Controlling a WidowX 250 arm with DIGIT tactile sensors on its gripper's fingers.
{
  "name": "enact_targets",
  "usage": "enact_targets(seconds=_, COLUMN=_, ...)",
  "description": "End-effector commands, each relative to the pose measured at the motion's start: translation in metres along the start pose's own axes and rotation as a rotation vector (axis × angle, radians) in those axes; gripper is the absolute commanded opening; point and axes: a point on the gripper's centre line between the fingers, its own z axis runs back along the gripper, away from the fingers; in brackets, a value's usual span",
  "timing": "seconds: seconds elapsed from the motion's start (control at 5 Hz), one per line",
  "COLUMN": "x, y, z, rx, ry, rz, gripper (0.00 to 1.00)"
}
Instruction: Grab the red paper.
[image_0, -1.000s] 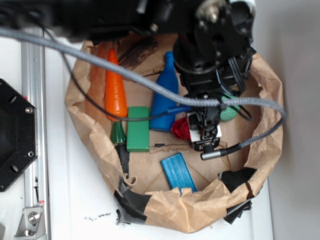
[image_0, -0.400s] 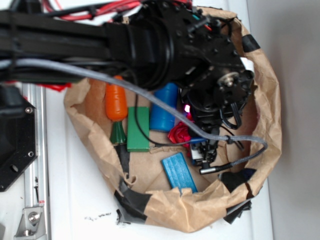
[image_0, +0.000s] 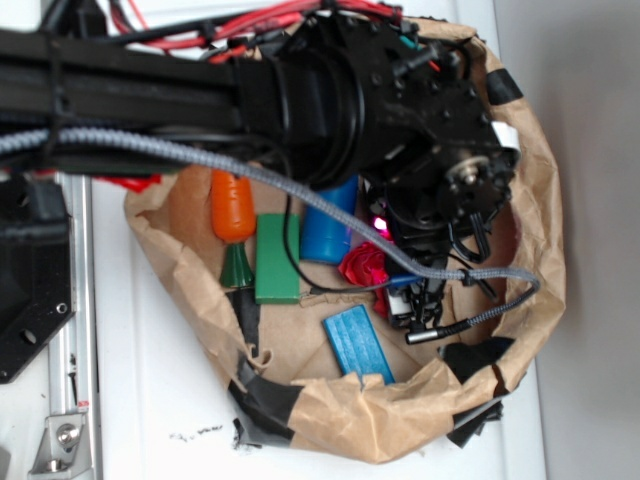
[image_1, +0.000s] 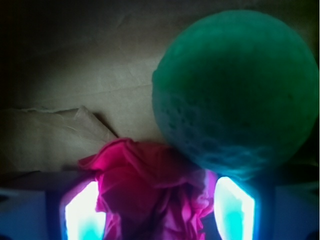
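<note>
The gripper (image_1: 160, 210) has come down since a second ago, and its two glowing fingers (image_1: 82, 212) now stand open on either side of the red paper (image_1: 150, 185), not visibly pinching it, so the grasp looks about ready to close. The paper, a crumpled, magenta-lit wad, lies on the floor of the brown paper basket (image_0: 520, 180), up against the green ball (image_1: 232, 90) and near the blue bottle (image_0: 325, 225)

A white desk (image_0: 150, 400) fills the left and bottom edges, scuffed with dark specks near the bottom left corner. A metal rail (image_0: 65, 380) runs along its left side (a bolt shows at the foot). Right of the desk, plain grey, possibly floor (image_0: 595, 250).
</note>
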Motion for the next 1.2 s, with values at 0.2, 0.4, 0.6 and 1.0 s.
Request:
enact_targets(seconds=0.2, x=-0.011, y=-0.004, z=-0.008, rx=-0.015, ry=-0.013, rz=-0.053, gripper=0.00)
enact_targets(seconds=0.4, x=-0.014, y=0.000, z=0.018, rx=0.023, ry=-0.009, rz=-0.059, gripper=0.00)
enact_targets(seconds=0.6, x=-0.018, y=0.003, z=0.069, rx=0.018, ry=-0.022, rz=-0.065, gripper=0.00)
enact_targets(seconds=1.0, x=-0.031, y=0.000, z=0.161, rx=-0.014, ry=-0.132, rz=-0.042, gripper=0.00)
